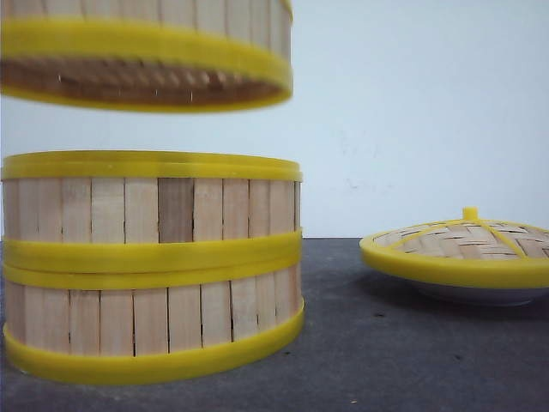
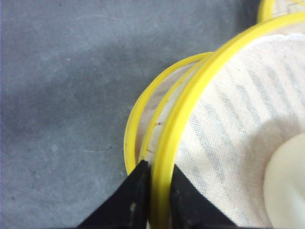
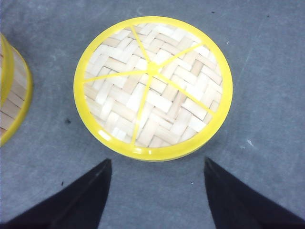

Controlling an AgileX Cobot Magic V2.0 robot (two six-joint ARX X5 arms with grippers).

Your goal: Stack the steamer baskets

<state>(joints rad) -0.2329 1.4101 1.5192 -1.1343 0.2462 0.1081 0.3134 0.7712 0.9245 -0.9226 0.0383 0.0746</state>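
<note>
The left gripper (image 2: 158,200) pinches the third basket's (image 1: 146,51) rim above the two-basket stack (image 1: 150,266); it should centre rims before lowering; the right gripper (image 3: 157,191) hangs spread above the lid (image 3: 152,88)

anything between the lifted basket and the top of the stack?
Nothing visible. The lifted basket, held at its rim by the left end effector, hangs over the two-basket stack with an open gap between. The lid sits off to the right.

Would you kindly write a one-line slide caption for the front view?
Third steamer basket hangs in the air above a stack of two baskets, with the domed lid resting to the right.
</note>
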